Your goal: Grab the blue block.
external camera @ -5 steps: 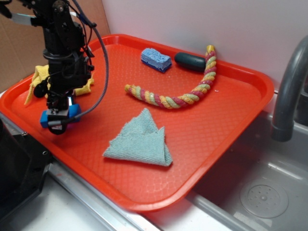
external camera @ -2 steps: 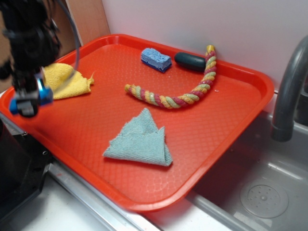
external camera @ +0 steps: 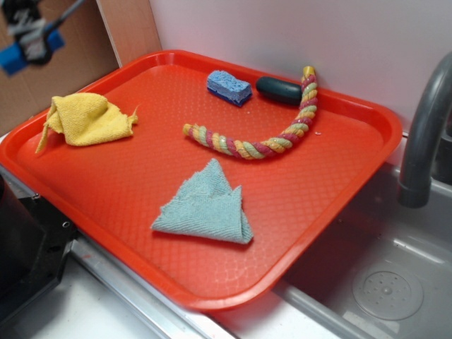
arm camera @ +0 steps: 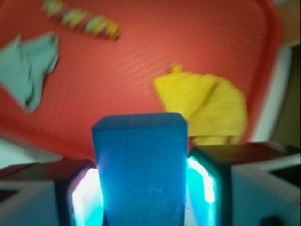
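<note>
The grasp that the task calls for appears complete. In the wrist view the blue block [arm camera: 140,169] fills the lower centre of the frame, standing upright between the two jaws of the gripper [arm camera: 141,193], which press against its left and right faces; the pads [arm camera: 203,181] on either side glow with blue reflected from the block, so the jaws are clamped on it with no visible gap. In the exterior view the gripper [external camera: 28,39] sits at the upper left corner of the frame, partly cut off by the edge, with the blue block [external camera: 15,58] visible in its hold, well above and outside the left rim of the red tray [external camera: 332,205]. The block touches no surface. Below it, on the tray, lie the yellow cloth [external camera: 86,119] near the left rim, the teal cloth [external camera: 206,206] toward the front, the rope [external camera: 265,145] across the middle, the light blue sponge [external camera: 229,87] at the back, and a dark oval object [external camera: 279,90] just beside the rope's upper end. None of these is in contact with the gripper. Judged from these views, nothing remains of the task except maintaining the grip; the wrist view is blurred, so the exact seating depth of the block in the jaws cannot be determined.
</note>
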Motion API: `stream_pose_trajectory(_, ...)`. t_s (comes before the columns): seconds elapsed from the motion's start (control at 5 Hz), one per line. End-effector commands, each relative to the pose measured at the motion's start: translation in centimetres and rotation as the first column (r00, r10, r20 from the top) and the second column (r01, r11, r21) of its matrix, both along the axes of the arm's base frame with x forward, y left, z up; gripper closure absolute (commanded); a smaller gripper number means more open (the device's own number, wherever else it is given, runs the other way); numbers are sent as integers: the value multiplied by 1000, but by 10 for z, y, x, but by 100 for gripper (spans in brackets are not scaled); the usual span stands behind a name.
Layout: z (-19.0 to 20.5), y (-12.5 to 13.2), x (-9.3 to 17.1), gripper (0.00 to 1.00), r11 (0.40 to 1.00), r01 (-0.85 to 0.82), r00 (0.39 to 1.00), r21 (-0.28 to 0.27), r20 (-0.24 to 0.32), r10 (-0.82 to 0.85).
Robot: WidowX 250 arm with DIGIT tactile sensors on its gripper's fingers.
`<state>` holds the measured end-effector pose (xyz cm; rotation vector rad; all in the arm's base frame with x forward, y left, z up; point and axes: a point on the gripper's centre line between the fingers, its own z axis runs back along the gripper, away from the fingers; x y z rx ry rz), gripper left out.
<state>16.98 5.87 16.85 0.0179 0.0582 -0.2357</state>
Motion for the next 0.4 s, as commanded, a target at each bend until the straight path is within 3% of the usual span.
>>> stream_pose_trajectory(0.0, 34, -11, 17, 100, 956, -293, 953, 22, 85, 290)
stream_pose_trajectory(0.2, 30, -12, 8, 100, 942, -337, 935, -5, 115, 335)
